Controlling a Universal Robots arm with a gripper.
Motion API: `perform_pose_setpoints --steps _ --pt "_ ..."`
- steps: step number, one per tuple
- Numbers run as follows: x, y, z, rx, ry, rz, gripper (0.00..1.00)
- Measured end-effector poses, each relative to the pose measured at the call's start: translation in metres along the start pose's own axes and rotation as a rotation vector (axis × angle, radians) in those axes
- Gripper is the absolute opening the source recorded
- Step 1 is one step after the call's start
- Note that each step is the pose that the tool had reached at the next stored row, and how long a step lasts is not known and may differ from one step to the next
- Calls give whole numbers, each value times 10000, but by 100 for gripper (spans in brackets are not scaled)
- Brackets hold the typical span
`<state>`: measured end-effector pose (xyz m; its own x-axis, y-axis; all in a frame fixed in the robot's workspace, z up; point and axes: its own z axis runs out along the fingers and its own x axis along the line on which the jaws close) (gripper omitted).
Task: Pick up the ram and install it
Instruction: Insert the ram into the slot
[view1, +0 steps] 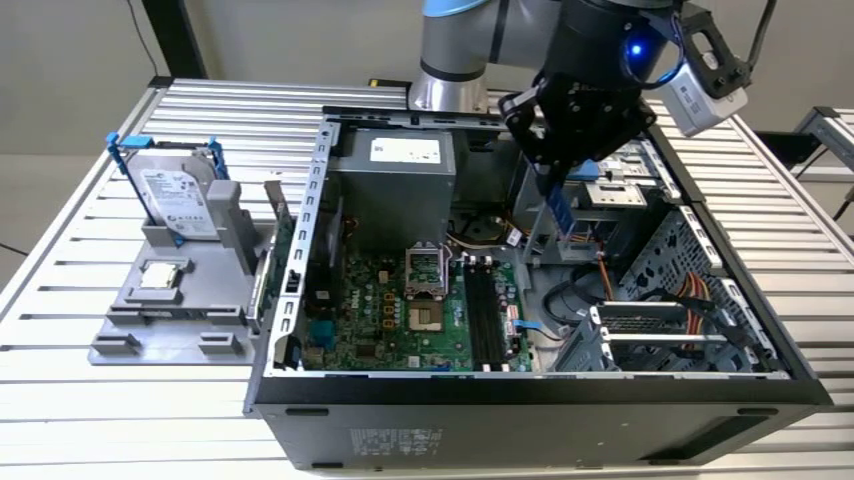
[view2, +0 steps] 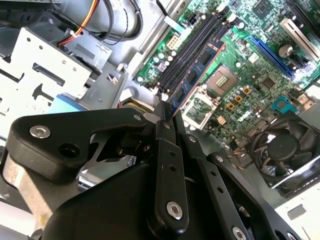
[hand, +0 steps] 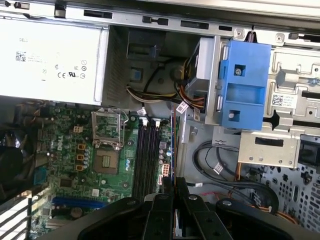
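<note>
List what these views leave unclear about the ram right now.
1. Second wrist view: the held end of the ram, hidden between the fingers.
2. First wrist view: the ram is edge-on, so its gap to the memory slots is unreadable.
3. Exterior view: which slot lies under the ram; the angle does not tell.

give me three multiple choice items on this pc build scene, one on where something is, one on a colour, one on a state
1. Where is the ram?
A. in the gripper, above the open computer case
B. lying on the grey holder tray
C. on the table beside the case

2. What colour is the frame around the hard drive?
A. red
B. blue
C. yellow

3. What state is the gripper in?
A. open and empty
B. shut on the ram
C. shut on the hard drive

Answers:
1 A: the exterior view shows the stick hanging from the fingers over the computer case.
2 B: blue bars edge the drive standing on the holder tray.
3 B: the second wrist view shows the stick running out from between the closed fingers.
</note>
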<state>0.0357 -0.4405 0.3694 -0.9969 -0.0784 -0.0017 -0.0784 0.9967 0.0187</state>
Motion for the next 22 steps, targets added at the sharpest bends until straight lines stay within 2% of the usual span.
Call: perform_pose_setpoints --steps 22 --pt "2 -19 159 0 0 0 0"
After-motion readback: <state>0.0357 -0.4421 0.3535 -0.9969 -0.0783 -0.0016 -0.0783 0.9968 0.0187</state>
